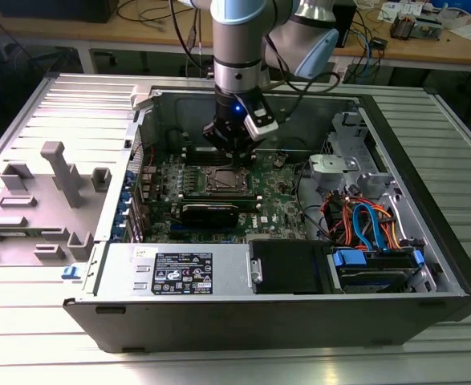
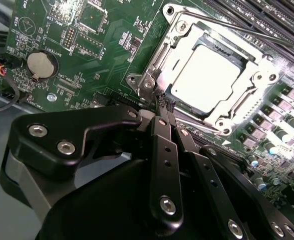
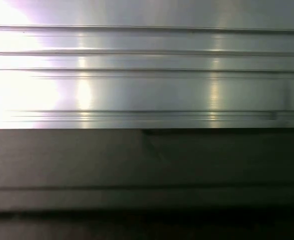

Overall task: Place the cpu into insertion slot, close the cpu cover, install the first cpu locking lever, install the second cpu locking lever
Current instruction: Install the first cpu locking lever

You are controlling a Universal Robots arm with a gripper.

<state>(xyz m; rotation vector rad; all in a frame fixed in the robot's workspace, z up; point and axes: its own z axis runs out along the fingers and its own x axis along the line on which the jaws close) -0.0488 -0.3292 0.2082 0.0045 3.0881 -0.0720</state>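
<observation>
1. Ribbed aluminium tabletop [image 1: 219, 365] carries an open grey computer case [image 1: 432, 172], laid on its side so that the green motherboard [image 1: 282, 189] faces up and the arm can reach it from above.
2. Seen in the second wrist view, the small square cpu with a dull silver top [image 2: 207, 80] lies flat inside the silver-rimmed square insertion slot [image 2: 145, 82], so the placing step looks done.
3. A thin silver cpu cover with a square window [image 2: 179, 50] is folded down around the chip. It frames the chip's edges and holds it seated while the metal top shows through the cut-out.
4. One thin wire locking lever [image 2: 237, 29] runs along one side of the socket. Whether it is latched I cannot tell.
5. Above the socket in the exterior view hangs the black gripper [image 1: 231, 144]. Its fingers are pressed together with nothing visible between them, and the joined tip [image 2: 163, 102] sits just beside a socket corner, which suits pushing a lever rather than grasping.
</observation>
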